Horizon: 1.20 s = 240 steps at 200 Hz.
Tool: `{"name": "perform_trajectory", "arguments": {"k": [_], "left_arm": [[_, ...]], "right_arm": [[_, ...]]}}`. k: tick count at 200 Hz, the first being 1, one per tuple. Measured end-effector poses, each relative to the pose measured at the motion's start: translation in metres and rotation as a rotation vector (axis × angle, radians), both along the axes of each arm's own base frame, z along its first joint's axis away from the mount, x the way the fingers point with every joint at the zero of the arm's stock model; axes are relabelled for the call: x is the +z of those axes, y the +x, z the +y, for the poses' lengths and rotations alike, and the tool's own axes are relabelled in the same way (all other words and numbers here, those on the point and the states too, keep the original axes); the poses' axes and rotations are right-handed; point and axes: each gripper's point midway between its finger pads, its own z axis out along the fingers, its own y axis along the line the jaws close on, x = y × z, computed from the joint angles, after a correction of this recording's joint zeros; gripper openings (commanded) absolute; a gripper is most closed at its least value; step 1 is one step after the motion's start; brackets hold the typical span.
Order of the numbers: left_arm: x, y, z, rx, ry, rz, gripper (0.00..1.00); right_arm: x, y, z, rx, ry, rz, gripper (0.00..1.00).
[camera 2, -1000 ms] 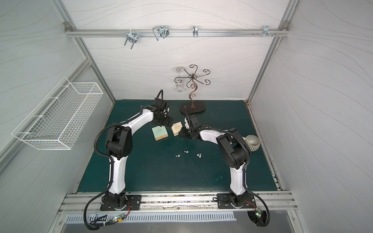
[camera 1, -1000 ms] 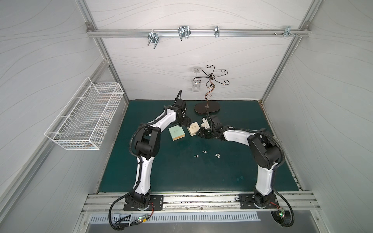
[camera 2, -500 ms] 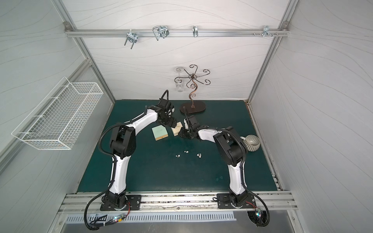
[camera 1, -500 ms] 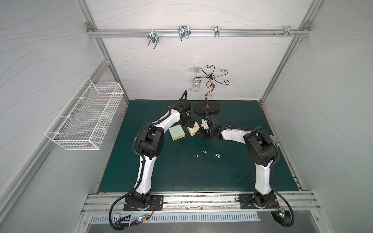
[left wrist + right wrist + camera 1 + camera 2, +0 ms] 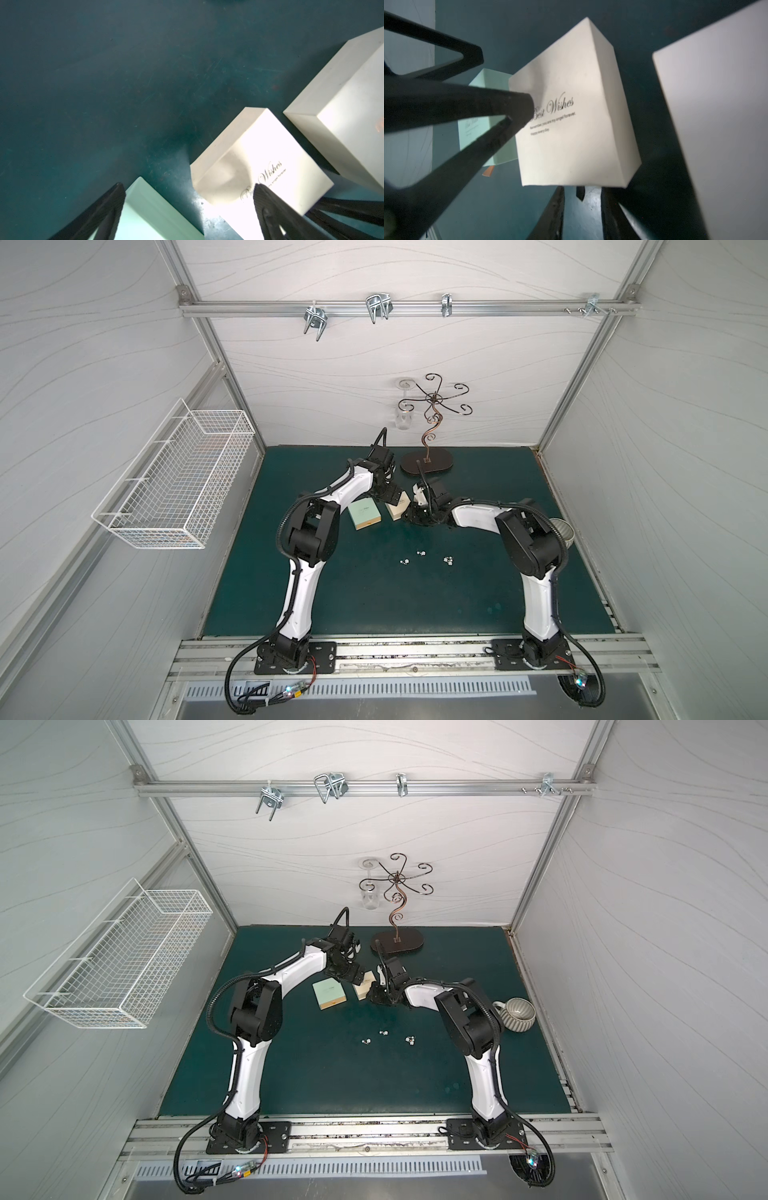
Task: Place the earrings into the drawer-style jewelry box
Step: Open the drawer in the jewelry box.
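White panelled walls close round a dark green desk [image 5: 374, 605]. A wire basket [image 5: 178, 481] is fixed to the side wall. A scrolled metal stand [image 5: 432, 423] is at the back, with a glass [image 5: 403, 423] hanging from one of its hooks.

Both arms reach to the far middle of the desk, where three small boxes sit close together. A mint box [image 5: 364, 512] has a cream box [image 5: 397, 510] just beside it, printed "Best Wishes" on top. A white box [image 5: 342, 112] lies near the cream one's other side, a gap between them.

The left hand [image 5: 188, 186] is spread wide. One of its fingers [image 5: 525, 104] sits on the cream box's printed top, and the other hangs over the mint box's edge.

The right hand [image 5: 582, 190] is low at the cream box's end face. Its jaws are narrow but parted, one on each side of a small black tab [image 5: 580, 193] sticking out from that face. Desk shows between the tab and each jaw, so nothing is gripped.

The earrings [image 5: 421, 553] lie loose on the open desk in three little glinting clusters. They are well apart from the boxes, between the two arms and nearer their bases. A grey ribbed mug [image 5: 515, 1013] stands by the right arm's elbow.
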Motion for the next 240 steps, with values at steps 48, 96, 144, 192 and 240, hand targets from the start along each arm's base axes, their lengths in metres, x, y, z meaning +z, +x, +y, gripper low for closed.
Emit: {"name": "perform_trajectory", "arguments": {"k": [48, 96, 144, 192, 240], "left_arm": [[-0.0052, 0.0002, -0.0035, -0.015, 0.013, 0.001, 0.99], [-0.0056, 0.0009, -0.0039, -0.017, 0.017, -0.001, 0.99], [-0.0055, 0.0015, -0.0038, -0.015, 0.023, -0.005, 0.99], [-0.0053, 0.0022, -0.0033, -0.010, 0.032, -0.010, 0.99], [-0.0046, 0.0090, -0.0028, 0.006, 0.041, -0.024, 0.99]], "right_arm": [[-0.0015, 0.0026, 0.0038, -0.003, 0.010, 0.012, 0.26], [-0.0009, 0.0039, 0.0064, -0.012, 0.023, 0.025, 0.13], [-0.0049, 0.0038, 0.0068, -0.012, 0.023, 0.033, 0.00], [-0.0052, 0.0035, 0.0067, -0.011, 0.023, 0.033, 0.00], [-0.0061, 0.0026, 0.0050, -0.015, 0.032, 0.039, 0.00]]}}
